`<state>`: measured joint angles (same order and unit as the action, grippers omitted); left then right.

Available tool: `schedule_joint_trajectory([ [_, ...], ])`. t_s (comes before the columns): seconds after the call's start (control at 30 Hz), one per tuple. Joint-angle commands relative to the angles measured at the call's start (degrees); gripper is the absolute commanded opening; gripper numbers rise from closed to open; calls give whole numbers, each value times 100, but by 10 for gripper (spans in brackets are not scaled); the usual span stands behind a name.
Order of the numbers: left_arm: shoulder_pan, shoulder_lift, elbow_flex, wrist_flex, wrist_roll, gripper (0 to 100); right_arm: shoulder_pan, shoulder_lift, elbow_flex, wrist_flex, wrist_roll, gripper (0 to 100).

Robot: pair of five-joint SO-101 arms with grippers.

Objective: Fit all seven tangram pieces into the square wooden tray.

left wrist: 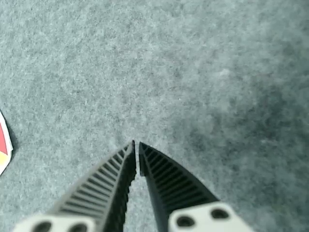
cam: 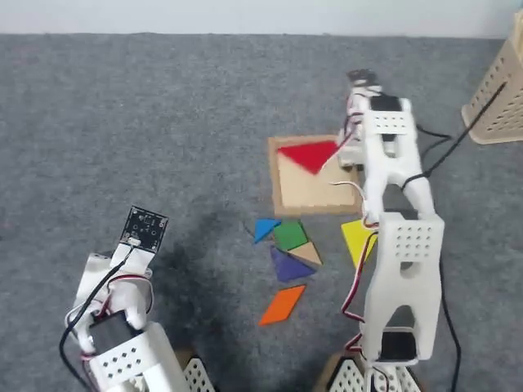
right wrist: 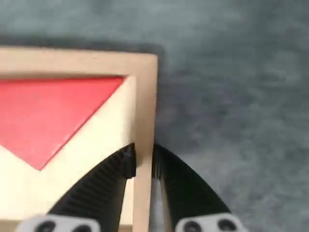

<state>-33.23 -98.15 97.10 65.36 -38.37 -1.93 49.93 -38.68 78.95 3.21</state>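
The square wooden tray [cam: 306,194] lies on the grey carpet with a red triangle [cam: 309,155] in its far corner. My right gripper [cam: 350,155] stands at the tray's right wall; in the right wrist view its fingers [right wrist: 143,157] straddle the rim [right wrist: 144,96] and are shut on it, beside the red triangle [right wrist: 53,113]. In front of the tray lie a blue triangle [cam: 264,229], green square [cam: 290,235], tan triangle [cam: 307,254], purple triangle [cam: 288,266], orange parallelogram [cam: 283,304] and yellow triangle [cam: 358,239]. My left gripper [left wrist: 136,147] hangs shut and empty over bare carpet at the near left.
A beige slatted box [cam: 498,90] stands at the far right edge. Cables run from the right arm [cam: 404,245] across the carpet toward it. Open carpet stretches across the left and far side of the table.
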Motion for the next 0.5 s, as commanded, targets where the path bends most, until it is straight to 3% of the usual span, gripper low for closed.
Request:
schedule_joint_trajectory([
  [0.0, -9, 26, -22, 18, -88, 12, 418, -48, -466, 119, -457, 6],
  [0.13, -9, 26, -22, 18, -88, 12, 400, 40, -475, 277, -440, 6],
  [0.47, -9, 26, -22, 18, -88, 12, 145, 31, -466, 980, 695, 6],
])
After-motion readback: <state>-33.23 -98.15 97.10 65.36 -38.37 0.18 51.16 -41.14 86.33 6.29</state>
